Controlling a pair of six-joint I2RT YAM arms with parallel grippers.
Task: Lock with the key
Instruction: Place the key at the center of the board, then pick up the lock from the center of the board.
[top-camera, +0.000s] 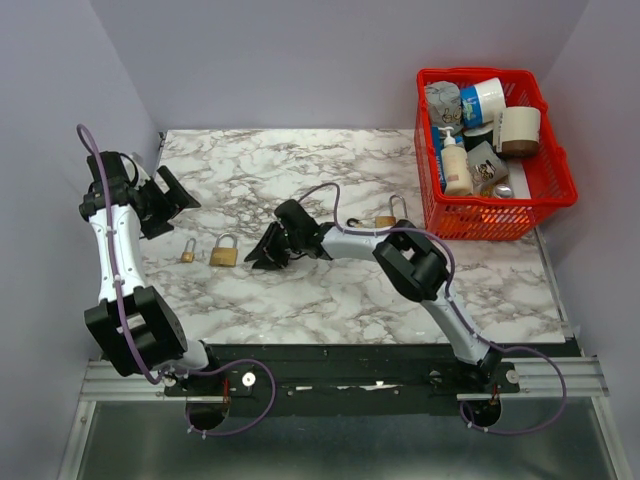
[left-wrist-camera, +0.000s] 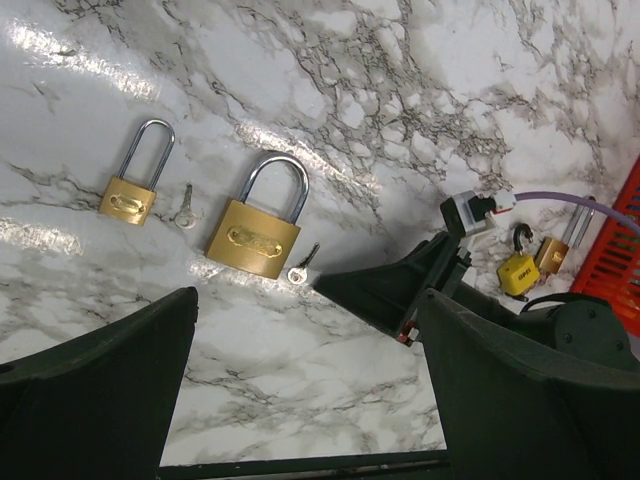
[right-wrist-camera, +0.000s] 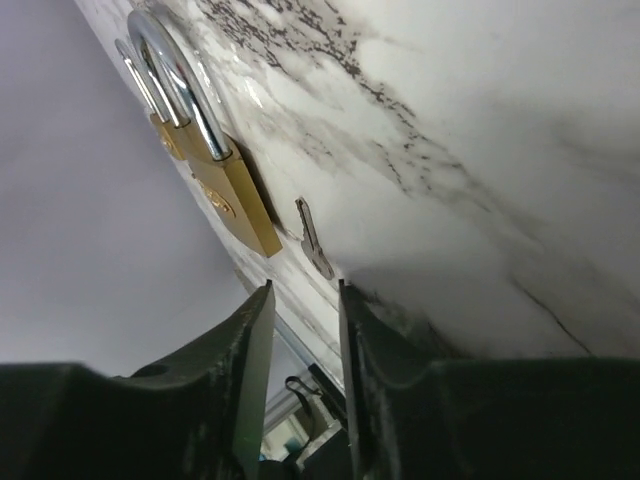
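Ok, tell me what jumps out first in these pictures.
A red basket crammed with bottles and containers stands at the marble table's far right corner. Left of centre lie two brass padlocks, a larger padlock and a smaller padlock, each with a small key beside it. The right gripper sits low beside the larger padlock's key.

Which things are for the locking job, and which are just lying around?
For the job: big padlock, key beside it, right gripper.
Lying around: small padlock, other key, red basket.
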